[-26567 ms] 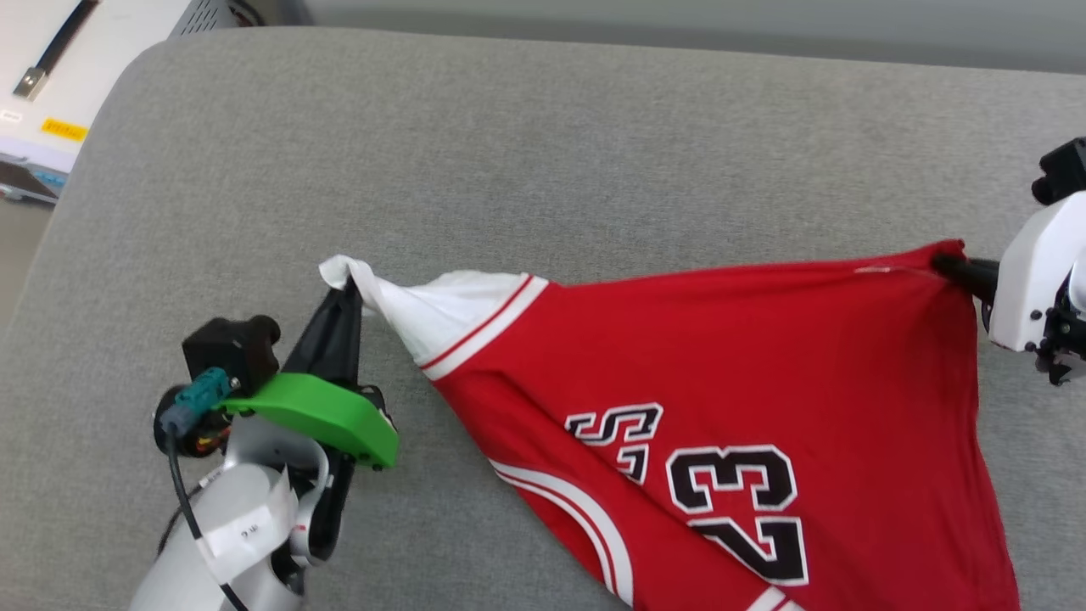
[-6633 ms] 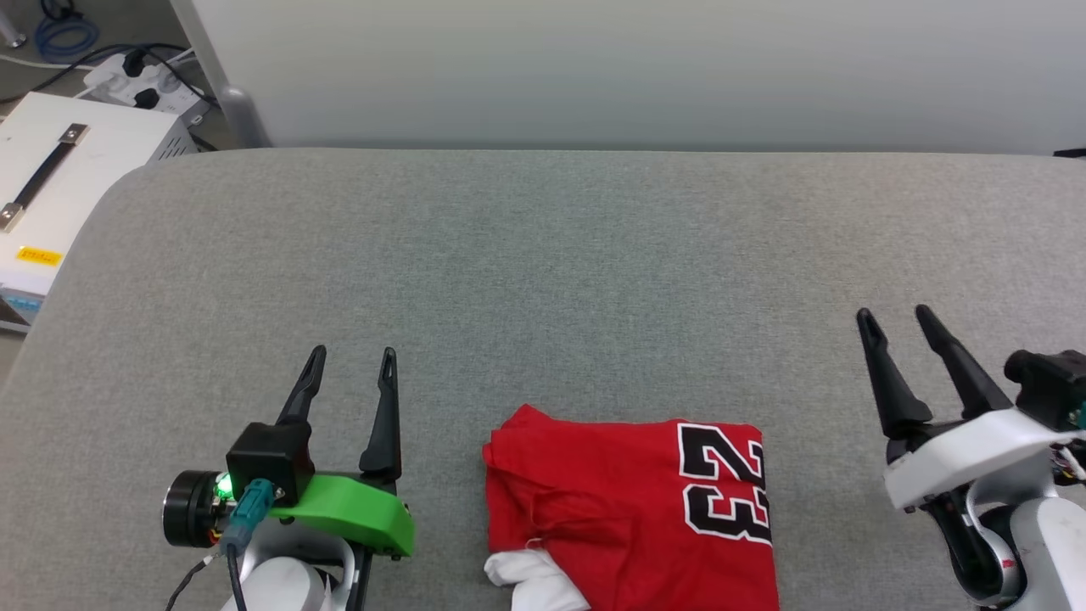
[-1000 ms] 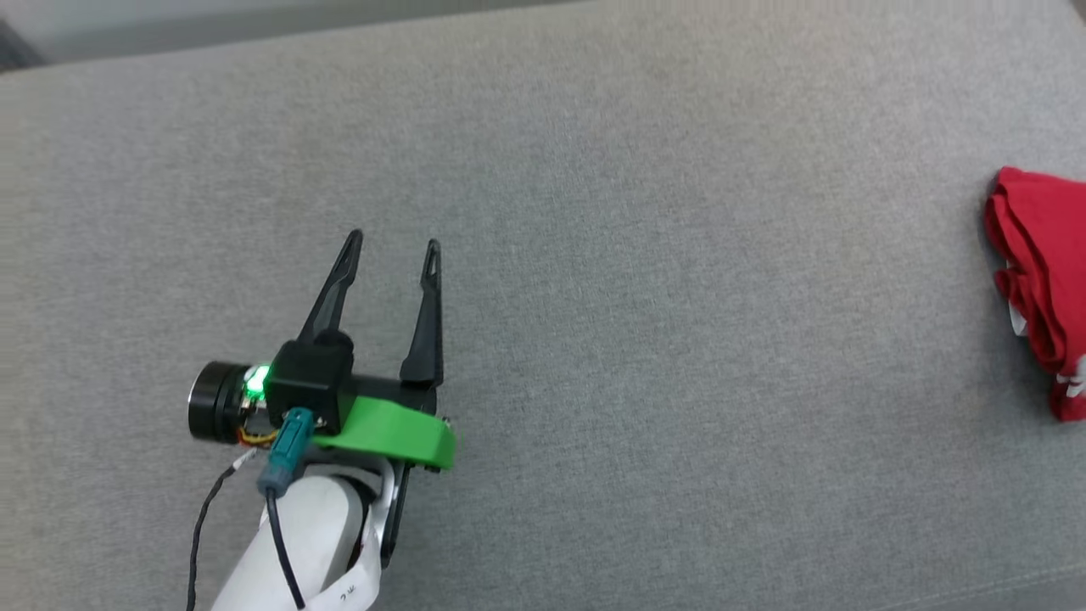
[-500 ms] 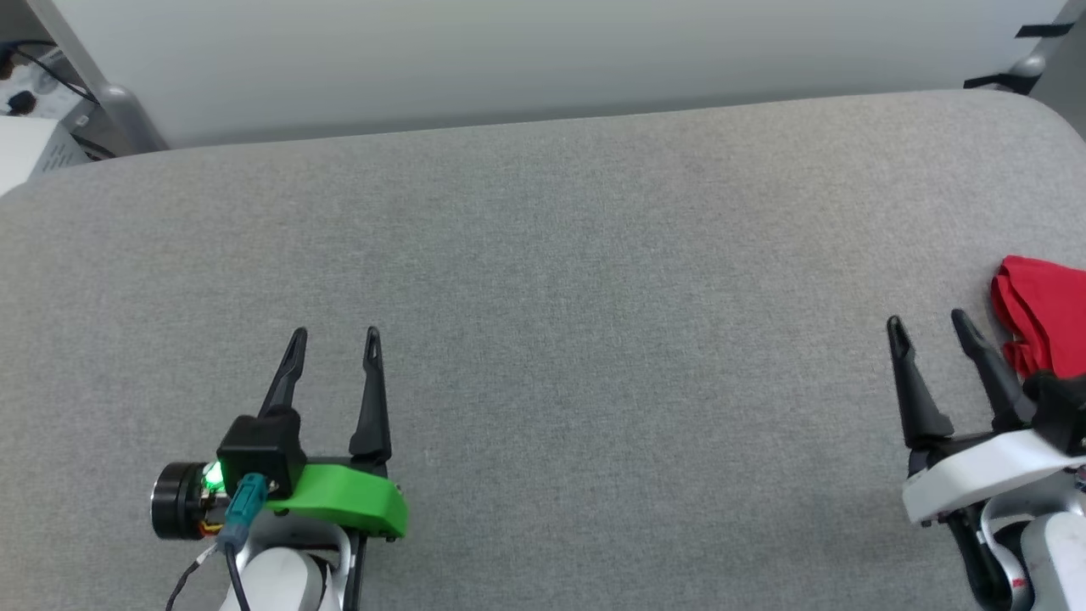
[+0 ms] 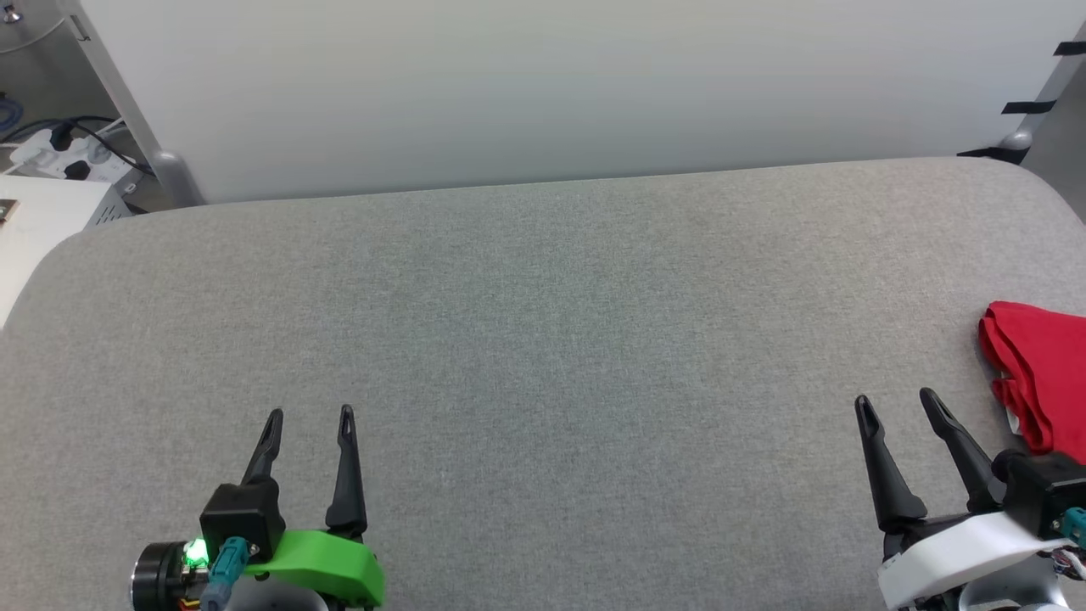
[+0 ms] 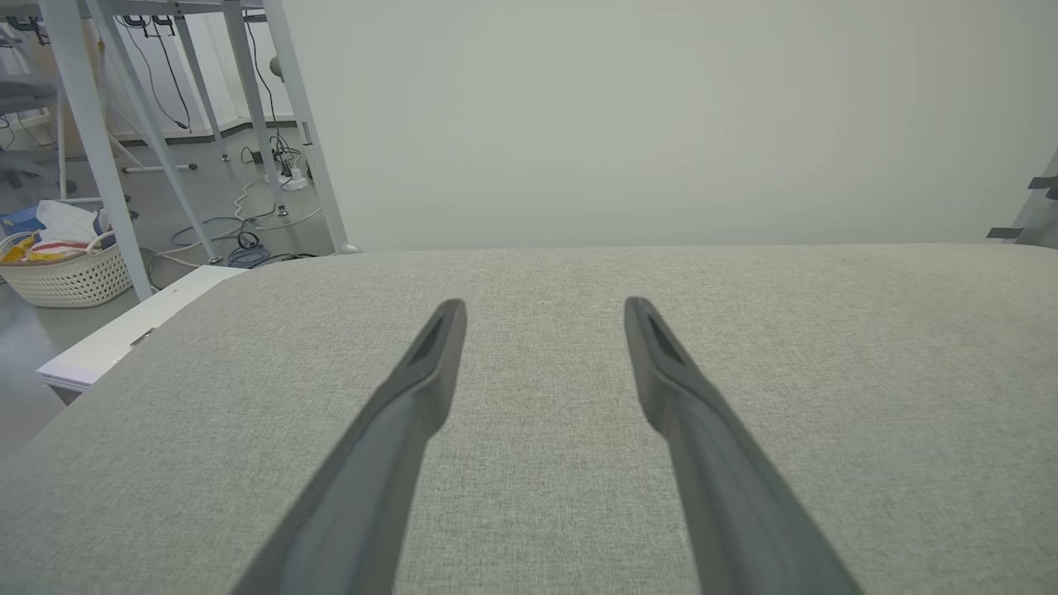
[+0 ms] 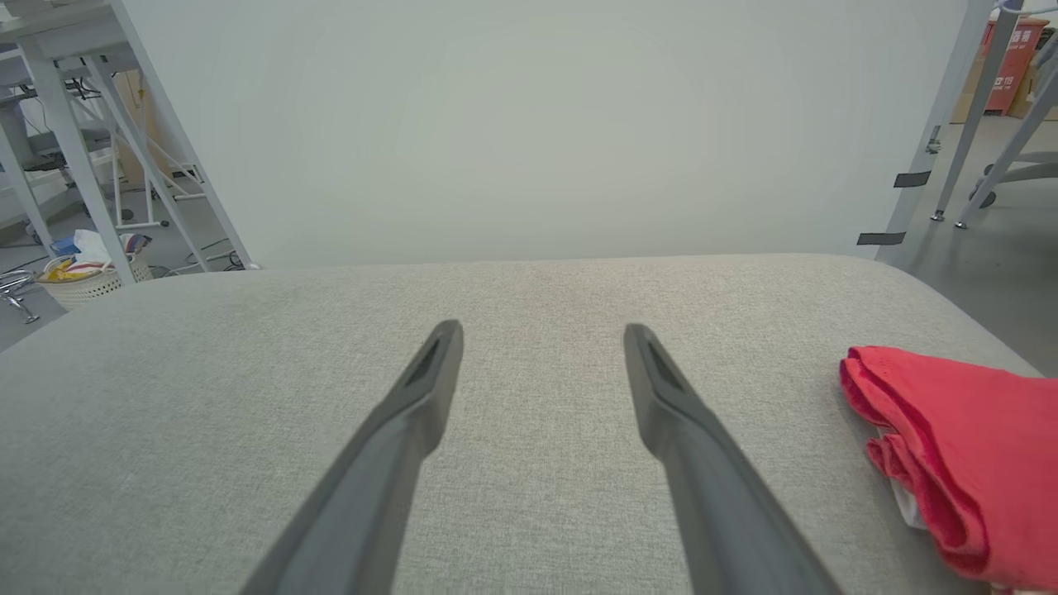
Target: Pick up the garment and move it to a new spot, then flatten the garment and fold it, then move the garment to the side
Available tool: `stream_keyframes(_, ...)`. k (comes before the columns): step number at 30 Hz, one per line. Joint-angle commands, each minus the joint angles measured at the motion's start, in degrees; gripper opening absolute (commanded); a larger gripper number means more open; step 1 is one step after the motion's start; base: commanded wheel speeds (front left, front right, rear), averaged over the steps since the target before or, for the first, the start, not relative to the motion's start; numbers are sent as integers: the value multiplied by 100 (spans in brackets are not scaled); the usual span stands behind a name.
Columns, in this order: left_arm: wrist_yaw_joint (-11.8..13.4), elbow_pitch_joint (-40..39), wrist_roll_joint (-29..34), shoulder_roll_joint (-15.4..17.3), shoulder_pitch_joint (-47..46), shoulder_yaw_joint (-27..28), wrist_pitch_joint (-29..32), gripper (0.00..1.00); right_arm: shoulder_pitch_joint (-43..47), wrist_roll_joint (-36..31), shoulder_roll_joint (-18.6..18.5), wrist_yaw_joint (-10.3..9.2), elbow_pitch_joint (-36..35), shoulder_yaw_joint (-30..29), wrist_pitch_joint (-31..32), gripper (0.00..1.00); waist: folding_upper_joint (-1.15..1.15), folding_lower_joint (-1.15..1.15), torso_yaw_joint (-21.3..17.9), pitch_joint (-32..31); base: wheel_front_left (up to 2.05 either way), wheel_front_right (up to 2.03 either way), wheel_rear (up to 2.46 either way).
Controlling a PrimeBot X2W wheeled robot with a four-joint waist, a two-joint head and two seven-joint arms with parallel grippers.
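Note:
The garment (image 5: 1039,373) lies folded into a thick red bundle at the right edge of the grey padded surface (image 5: 543,339), plain red side up, with a sliver of white at its lower fold. In the right wrist view the garment (image 7: 959,446) sits to the right of the fingers. My right gripper (image 5: 892,399) is open and empty, just left of the bundle and apart from it. At the lower left my left gripper (image 5: 310,414) is open with nothing in it, far from the garment. Bare grey fabric shows between the left gripper (image 6: 545,304) fingers.
A pale wall (image 5: 543,85) stands behind the surface. A white box (image 5: 34,229) and cables sit off the left end. A white laundry basket (image 6: 66,268) stands on the floor among grey frame legs. A taped grey post (image 5: 1039,93) is at the far right corner.
The head camera has tilted up and swung, so the whole picture shifted. Both grippers now sit lower in the head view. The folded garment stays at the right; both grippers remain open.

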Motion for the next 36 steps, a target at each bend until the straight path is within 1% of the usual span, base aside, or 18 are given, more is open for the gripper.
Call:
stream_keyframes(1, 12, 29, -58, 6, 111, 3, -33, 100, 88, -94, 3, -4, -99, -10, 7, 100, 0, 1, 15, -60, 0, 0, 0)
stream_keyframes(6, -19, 103, -106, 0, 188, -35, -35, 100, 233, -262, 63, -4, -324, -74, 111, 100, 0, 1, 56, -160, 0, 0, 0)
stream_keyframes(14, -57, 214, -146, -12, 198, -84, -44, 100, 356, -355, 117, -4, -534, -109, 261, 100, 0, 1, 87, -244, 0, 0, 0)
stream_keyframes(23, -79, 330, -183, -10, 177, -132, -41, 100, 422, -445, 160, -4, -567, -145, 403, 100, 0, 1, 102, -322, 0, 0, 0)
stream_keyframes(36, -40, 400, -198, -22, 106, -198, -35, 100, 437, -540, 150, -4, -555, -136, 481, 100, 0, 1, 132, -354, 0, 0, 0)
